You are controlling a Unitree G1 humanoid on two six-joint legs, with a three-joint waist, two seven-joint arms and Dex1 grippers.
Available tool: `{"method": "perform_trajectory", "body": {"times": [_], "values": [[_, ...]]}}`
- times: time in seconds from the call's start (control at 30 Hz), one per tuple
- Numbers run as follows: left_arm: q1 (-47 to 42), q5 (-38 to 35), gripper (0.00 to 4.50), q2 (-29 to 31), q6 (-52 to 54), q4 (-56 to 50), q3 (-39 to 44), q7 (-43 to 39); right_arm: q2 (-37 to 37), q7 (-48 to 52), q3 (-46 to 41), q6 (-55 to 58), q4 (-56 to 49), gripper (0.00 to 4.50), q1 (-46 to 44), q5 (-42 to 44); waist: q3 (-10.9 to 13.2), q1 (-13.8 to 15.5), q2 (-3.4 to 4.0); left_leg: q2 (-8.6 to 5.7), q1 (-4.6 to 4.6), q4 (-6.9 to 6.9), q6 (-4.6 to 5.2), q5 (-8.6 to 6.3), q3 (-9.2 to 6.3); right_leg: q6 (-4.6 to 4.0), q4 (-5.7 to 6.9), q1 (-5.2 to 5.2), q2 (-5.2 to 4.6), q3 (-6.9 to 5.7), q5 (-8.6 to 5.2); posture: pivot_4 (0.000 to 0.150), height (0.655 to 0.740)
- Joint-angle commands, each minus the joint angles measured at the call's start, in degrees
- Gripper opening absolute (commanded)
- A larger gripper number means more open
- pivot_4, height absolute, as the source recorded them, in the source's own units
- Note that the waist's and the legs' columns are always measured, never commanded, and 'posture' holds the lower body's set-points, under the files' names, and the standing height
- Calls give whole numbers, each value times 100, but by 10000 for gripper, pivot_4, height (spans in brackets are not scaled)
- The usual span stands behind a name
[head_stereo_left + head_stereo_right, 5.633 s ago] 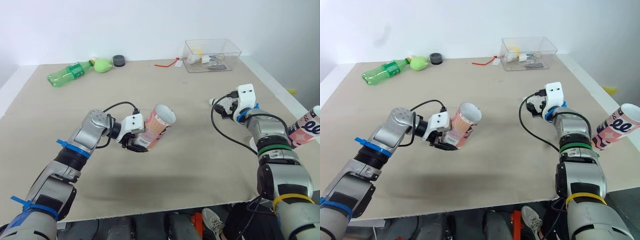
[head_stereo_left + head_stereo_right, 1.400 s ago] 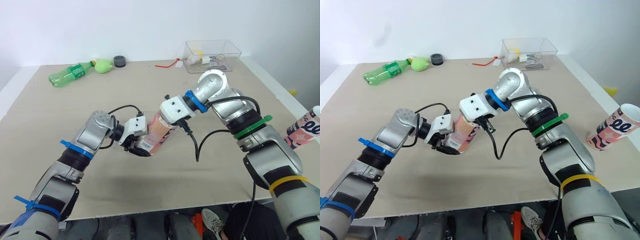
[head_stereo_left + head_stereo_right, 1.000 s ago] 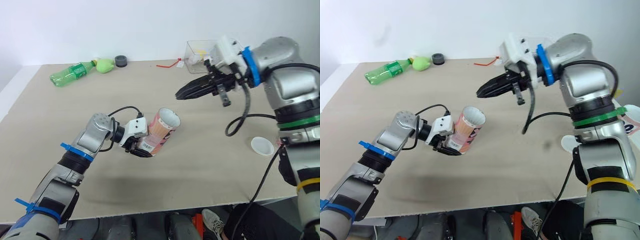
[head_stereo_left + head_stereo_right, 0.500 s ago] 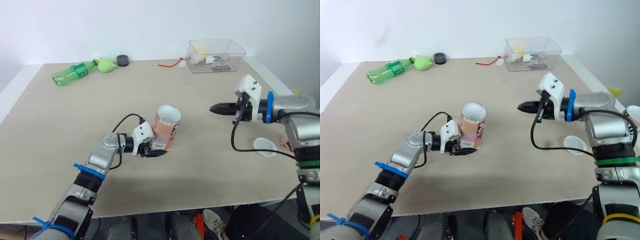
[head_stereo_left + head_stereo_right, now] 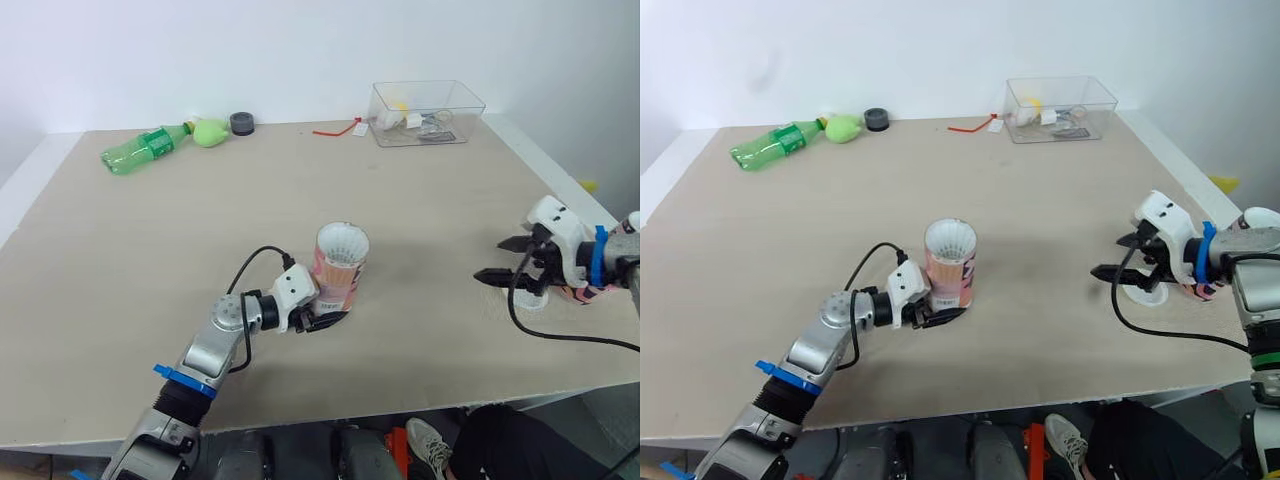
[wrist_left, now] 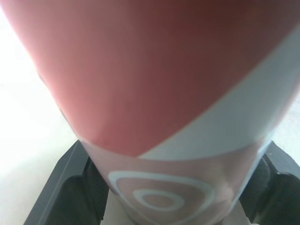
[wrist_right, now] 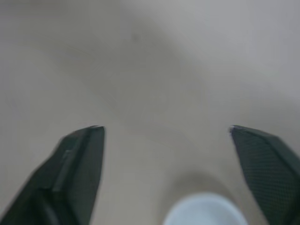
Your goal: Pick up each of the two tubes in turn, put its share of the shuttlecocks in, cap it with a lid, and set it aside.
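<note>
No legible text, even on tube [image 5: 340, 268]

We are looking at a table [image 5: 150, 250] that is sitting in bright, even light from above, where soft grey shadows are lying close beside the tube [image 5: 340, 265] and under the right gripper [image 5: 490, 259], while the left wrist view is glowing white along one edge.

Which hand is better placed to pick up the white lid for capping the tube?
The right hand: it is open and hovers right by the lid. The left hand is shut on the upright tube, far from the lid.
</note>
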Motion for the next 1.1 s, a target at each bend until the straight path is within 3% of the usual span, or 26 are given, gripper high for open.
{"method": "perform_trajectory", "body": {"times": [0.03, 0.43, 0.87, 1.0, 1.1], "values": [[86, -60, 30633, 73, 85, -353, -51, 15, -215, 267, 81, 23, 88, 44656, -78, -150, 0, 0, 1, 1, 0, 0, 0, 0, 0, -1, 0, 0, 1, 0, 0, 1500, 7400], [210, -433, 30633, -15, 124, -472, 1, -54, -237, 446, 408, 298, 634, 44656, -61, -667, -1, 3, 1, -6, -1, 0, 0, 0, -1, 1, 0, 0, -6, 0, -1, 1500, 7400], [51, -43, 30633, 400, -526, 265, -315, -370, -273, 708, 848, -76, 848, 44656, -272, -1287, -4, 1, 6, -7, 12, 0, 0, 0, -1, -1, 0, 8, -4, 1, -2, 1500, 7400], [39, -87, 30633, 421, -543, 294, -306, -396, -272, 775, 974, -218, 903, 32930, -327, -1466, -4, 0, 6, -5, 27, -1, 0, 0, -3, -6, 0, 18, 0, 1, -4, 1500, 7400], [38, -96, 30633, 417, -532, 290, -297, -408, -295, 871, 1049, -322, 880, 18245, -299, -1572, -5, 0, 6, -5, 34, -1, 0, 0, -3, -16, 0, 25, 0, 1, -10, 1500, 7400]]}}
